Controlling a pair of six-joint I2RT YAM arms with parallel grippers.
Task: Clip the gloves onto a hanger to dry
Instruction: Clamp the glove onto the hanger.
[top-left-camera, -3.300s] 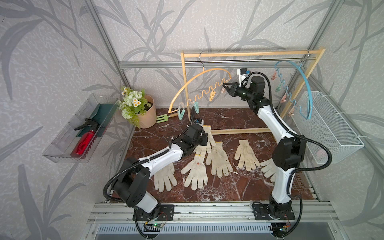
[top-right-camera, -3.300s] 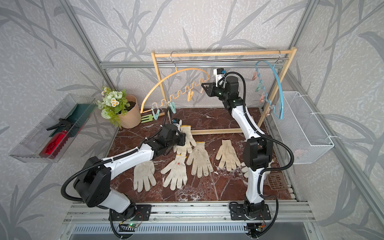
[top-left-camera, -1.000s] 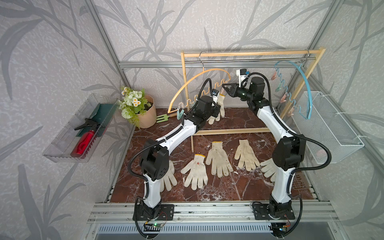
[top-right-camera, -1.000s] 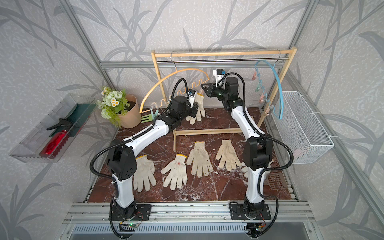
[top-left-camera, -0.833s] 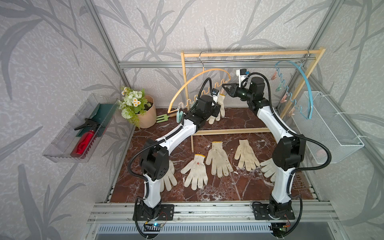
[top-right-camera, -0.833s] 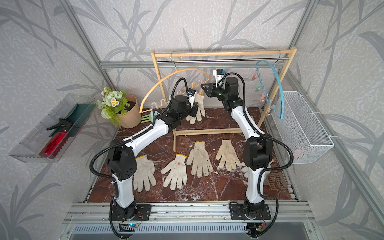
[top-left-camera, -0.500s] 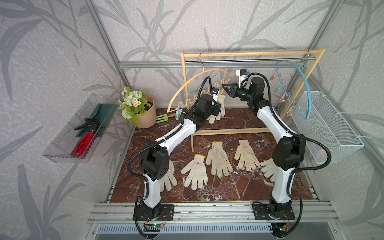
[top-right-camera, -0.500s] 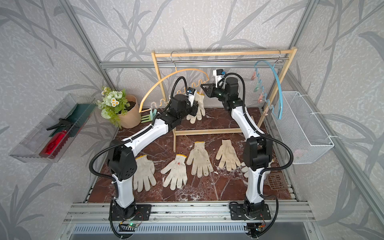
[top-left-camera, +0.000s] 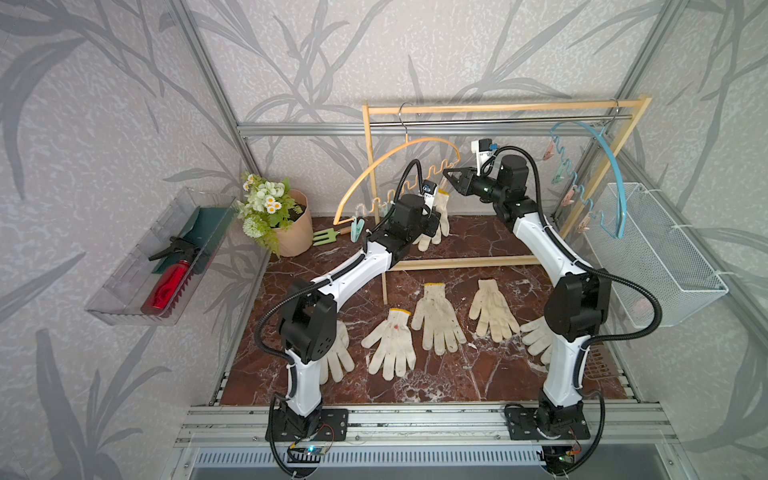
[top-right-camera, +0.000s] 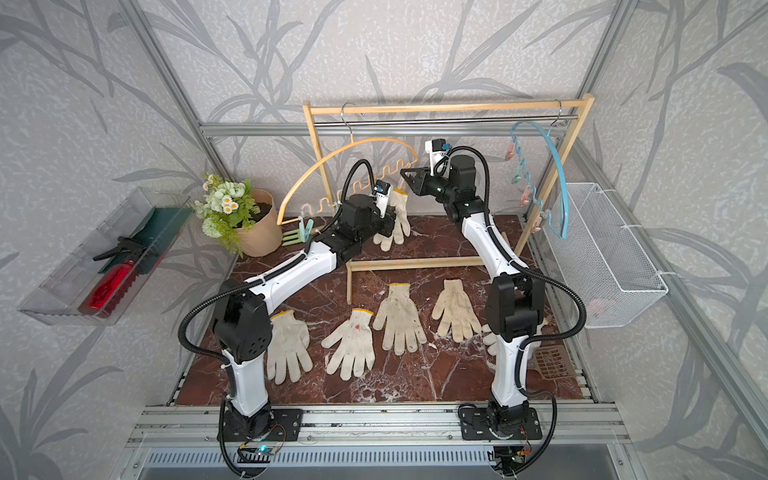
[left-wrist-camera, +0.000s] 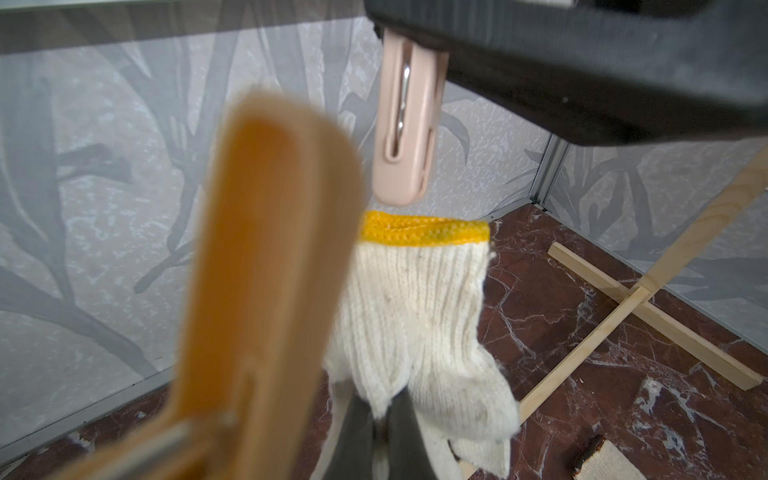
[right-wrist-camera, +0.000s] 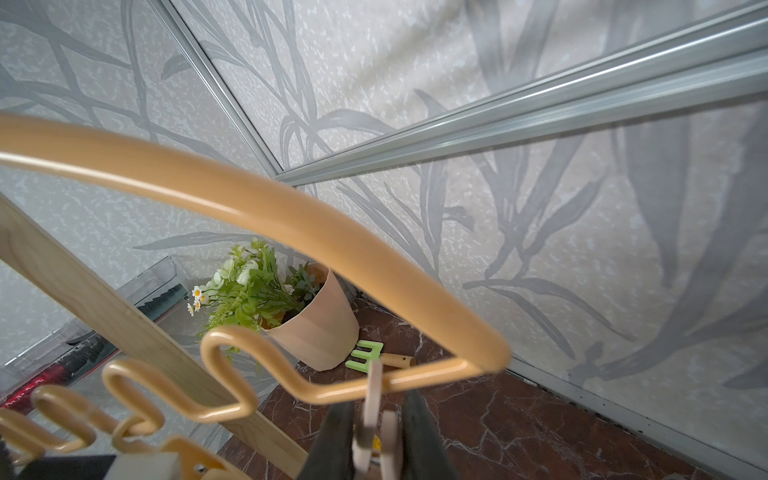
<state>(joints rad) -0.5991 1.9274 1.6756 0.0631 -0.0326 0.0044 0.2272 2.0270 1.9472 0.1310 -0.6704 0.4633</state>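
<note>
Left gripper (left-wrist-camera: 382, 415) clamped on glove (left-wrist-camera: 415, 299), centre frame, yellow cuff (left-wrist-camera: 424, 230) just below pink clip (left-wrist-camera: 405, 137). Right gripper (right-wrist-camera: 374, 415) pinches that clip on orange hanger (right-wrist-camera: 291, 220); raise cuff squarely into its mouth before release.

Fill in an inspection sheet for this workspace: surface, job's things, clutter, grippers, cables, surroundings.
Surface: marble floor, pale specks scattered.
Job's things: five gloves flat on the floor; sixth glove held cuff-up just below a pink clip on the orange hanger.
Clutter: flowerpot, green rake, grate.
Grippers: left gripper shut on the sixth glove; right gripper shut on the pink clip.
Cables: black conduit loops beside each arm.
Surroundings: wooden rack, blue hanger, wire basket, tray holding a red bottle.
</note>
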